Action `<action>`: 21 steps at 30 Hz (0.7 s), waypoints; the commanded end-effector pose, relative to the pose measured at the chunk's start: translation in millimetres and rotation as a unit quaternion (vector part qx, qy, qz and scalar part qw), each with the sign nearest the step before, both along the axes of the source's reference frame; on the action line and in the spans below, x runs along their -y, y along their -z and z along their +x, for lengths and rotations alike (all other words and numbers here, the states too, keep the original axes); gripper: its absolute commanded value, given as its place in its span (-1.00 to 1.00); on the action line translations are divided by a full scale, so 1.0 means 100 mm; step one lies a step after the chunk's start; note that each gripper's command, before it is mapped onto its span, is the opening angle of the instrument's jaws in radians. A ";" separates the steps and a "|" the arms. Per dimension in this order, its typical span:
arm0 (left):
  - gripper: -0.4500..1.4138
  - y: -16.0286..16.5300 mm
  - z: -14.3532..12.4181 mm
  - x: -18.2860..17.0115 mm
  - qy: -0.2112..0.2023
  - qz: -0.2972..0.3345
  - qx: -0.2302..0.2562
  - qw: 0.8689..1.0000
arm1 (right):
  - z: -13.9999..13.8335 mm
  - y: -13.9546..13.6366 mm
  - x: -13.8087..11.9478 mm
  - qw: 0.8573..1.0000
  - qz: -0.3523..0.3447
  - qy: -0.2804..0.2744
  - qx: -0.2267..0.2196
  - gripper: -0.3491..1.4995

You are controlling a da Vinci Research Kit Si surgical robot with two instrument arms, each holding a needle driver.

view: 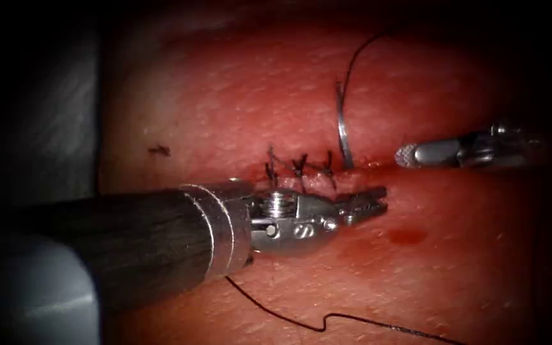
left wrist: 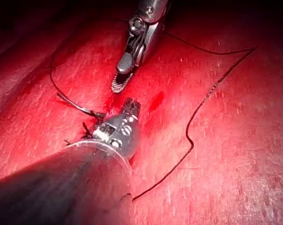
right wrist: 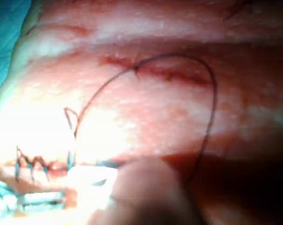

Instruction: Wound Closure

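Observation:
The curved needle [view: 341,131] stands upright in the tissue [view: 225,96], its lower end buried at the cut [view: 365,167] just right of the three stitches [view: 298,167]. Neither tool holds it. From its free upper end the thread [view: 359,54] arcs away; in the right wrist view the thread [right wrist: 212,98] forms a wide loop above the stitches [right wrist: 33,163]. My left tool [view: 373,202] lies just below the cut, jaws slightly open and holding nothing. My right tool [view: 406,155] hovers right of the needle, open and empty, with its ridged pad [left wrist: 118,84] showing.
A long slack run of thread [view: 327,317] trails over the near tissue below the left tool, also seen as thread [left wrist: 197,117] in the left wrist view. A spot of red fluid [view: 407,236] sits below the cut. A short cut end of thread [view: 159,151] lies far left.

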State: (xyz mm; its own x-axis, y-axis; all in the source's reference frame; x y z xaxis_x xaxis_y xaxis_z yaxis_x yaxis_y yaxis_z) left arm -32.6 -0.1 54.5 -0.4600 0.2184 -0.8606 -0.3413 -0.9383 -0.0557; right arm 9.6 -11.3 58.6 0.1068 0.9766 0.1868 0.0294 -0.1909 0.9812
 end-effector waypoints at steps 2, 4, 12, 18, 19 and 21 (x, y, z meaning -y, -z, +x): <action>-1.00 0.000 -0.007 0.004 0.014 0.036 0.019 0.999 | 0.007 -0.005 0.008 1.000 0.001 0.001 -0.001 0.63; -1.00 0.006 -0.008 0.004 0.035 0.085 0.048 0.995 | 0.007 -0.006 0.009 1.000 0.001 0.001 -0.001 0.63; -1.00 0.026 -0.006 -0.004 0.066 0.217 0.120 0.966 | 0.011 -0.005 0.009 1.000 0.001 0.001 -0.002 0.62; -1.00 0.040 -0.005 -0.004 0.076 0.313 0.175 0.930 | 0.012 -0.005 0.010 1.000 0.001 0.002 -0.003 0.58; -1.00 0.043 -0.005 -0.003 0.075 0.325 0.185 0.924 | 0.012 -0.005 0.010 1.000 0.001 0.002 -0.003 0.58; -1.00 0.048 -0.005 -0.002 0.071 0.349 0.200 0.913 | 0.012 -0.006 0.010 1.000 0.001 0.002 -0.003 0.58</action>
